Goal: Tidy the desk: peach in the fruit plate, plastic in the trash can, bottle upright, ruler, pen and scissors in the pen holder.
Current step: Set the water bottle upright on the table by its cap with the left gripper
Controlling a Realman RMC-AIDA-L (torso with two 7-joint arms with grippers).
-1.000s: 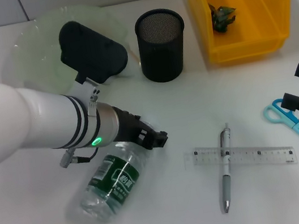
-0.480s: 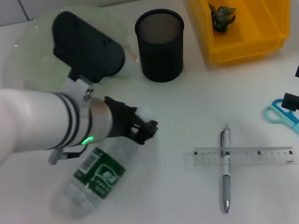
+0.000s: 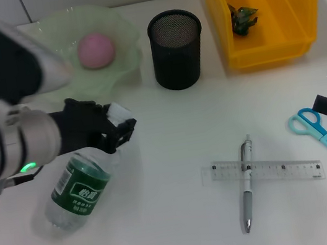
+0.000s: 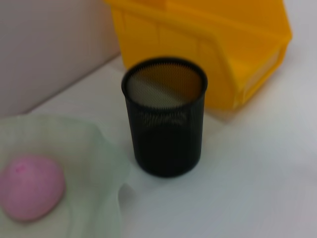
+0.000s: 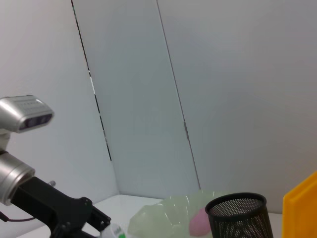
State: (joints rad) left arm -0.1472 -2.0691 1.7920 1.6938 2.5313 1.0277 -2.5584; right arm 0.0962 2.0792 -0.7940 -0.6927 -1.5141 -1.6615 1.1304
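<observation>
Looks like a lab or test room staged as an office desk. Plain white bench (image 3: pixel 176 158) under everything, bare pale wall panels (image 5: pixel 148 99) split by thin dark seams behind it (no windows, shelves or decoration in sight). Desk props only: black mesh pen holder (image 3: pixel 177 49), clear ruler (image 3: pixel 262 170), pen (image 3: pixel 246 184), blue-handled scissors (image 3: pixel 326 137). Beside them a yellow plastic parts bin (image 3: pixel 261 8), of the workshop storage kind, and a pale green fruit plate (image 3: pixel 85 50).
</observation>
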